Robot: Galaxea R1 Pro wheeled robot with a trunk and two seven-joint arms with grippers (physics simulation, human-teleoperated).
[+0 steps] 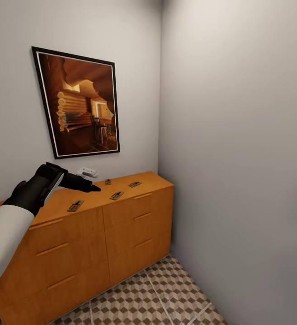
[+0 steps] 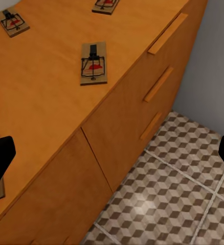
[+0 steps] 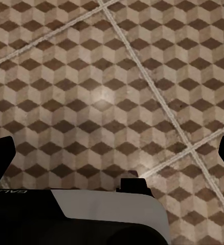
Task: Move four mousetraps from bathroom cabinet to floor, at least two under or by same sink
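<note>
Left end effector [image 1: 90,186] spread wide, empty, over the cabinet [image 1: 121,225]. Nearest mousetrap [image 2: 93,63]: probably light, stiff; best pinched across long edges. Right end effector [image 3: 112,153] wide above bathroom floor [image 3: 112,76].

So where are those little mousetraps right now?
In the head view all four mousetraps lie on top of the orange cabinet, below the framed picture, with the left gripper hovering just above them.
</note>
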